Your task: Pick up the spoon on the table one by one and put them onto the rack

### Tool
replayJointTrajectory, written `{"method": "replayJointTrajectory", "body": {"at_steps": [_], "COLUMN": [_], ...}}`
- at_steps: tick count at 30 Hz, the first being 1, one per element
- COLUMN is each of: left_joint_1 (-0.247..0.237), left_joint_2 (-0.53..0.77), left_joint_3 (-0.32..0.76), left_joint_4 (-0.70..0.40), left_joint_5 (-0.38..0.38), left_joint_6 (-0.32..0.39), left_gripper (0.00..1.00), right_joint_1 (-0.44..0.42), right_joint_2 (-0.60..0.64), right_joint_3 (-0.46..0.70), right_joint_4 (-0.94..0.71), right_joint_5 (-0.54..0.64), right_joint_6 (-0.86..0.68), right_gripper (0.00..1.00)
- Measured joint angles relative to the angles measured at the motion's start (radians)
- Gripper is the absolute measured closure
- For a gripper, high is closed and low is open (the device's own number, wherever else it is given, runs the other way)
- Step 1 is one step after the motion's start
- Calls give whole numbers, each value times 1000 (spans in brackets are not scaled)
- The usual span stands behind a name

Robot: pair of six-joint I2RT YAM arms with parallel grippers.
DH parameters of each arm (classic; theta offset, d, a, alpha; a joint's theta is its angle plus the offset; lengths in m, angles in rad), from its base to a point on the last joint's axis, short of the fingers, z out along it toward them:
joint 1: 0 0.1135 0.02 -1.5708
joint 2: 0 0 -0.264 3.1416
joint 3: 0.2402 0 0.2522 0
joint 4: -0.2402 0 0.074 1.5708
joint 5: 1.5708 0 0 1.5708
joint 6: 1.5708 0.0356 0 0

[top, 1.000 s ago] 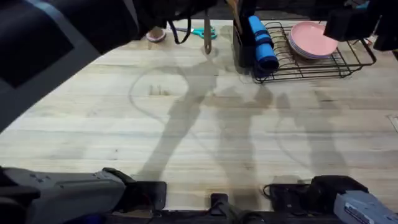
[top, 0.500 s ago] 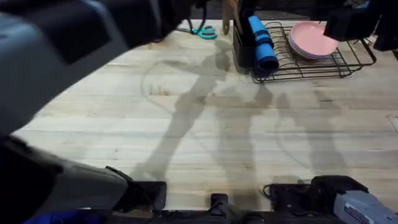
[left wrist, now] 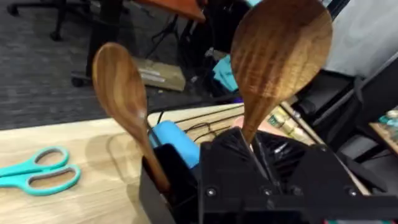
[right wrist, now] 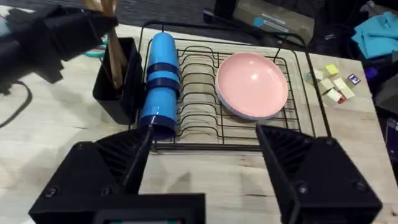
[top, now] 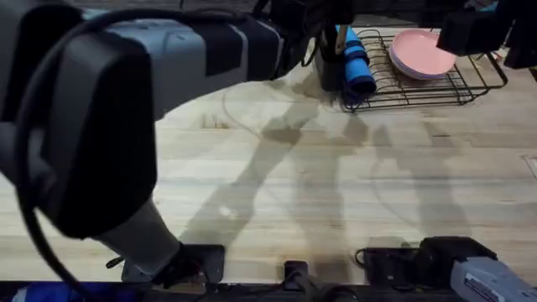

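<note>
Overhead: the left arm reaches across the pale plank bench [top: 352, 193] to the black wire rack [top: 470, 88]

Left wrist: the left gripper [left wrist: 261, 155] is clamped on a grained wooden spoon [left wrist: 280, 56]; a second spoon [left wrist: 124, 99] already stands in the holder [left wrist: 165, 186]

Right wrist: the right gripper [right wrist: 205, 168], fingers apart, hovers before the rack

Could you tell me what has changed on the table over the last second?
The left arm swung across toward the rack, carrying the spoon in its pincer to the black utensil holder. The pink plates, blue cups and right pincer stayed put.
</note>
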Motion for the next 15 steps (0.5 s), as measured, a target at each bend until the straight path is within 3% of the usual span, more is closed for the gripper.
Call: {"method": "replayJointTrajectory", "body": {"at_steps": [6, 15], "left_joint_1": [-1, -24], "left_joint_2": [16, 16], "left_joint_3": [0, 0], "left_joint_4": [-46, -298], "left_joint_5": [-13, -21], "left_joint_6": [49, 81], "left_gripper": [957, 957], "right_joint_1": [0, 0], "right_joint_2": [0, 0], "right_joint_3": [0, 0], "right_joint_4": [0, 11], "right_joint_5": [0, 0], "right_joint_6": [0, 0], "right_gripper": [3, 3]}}
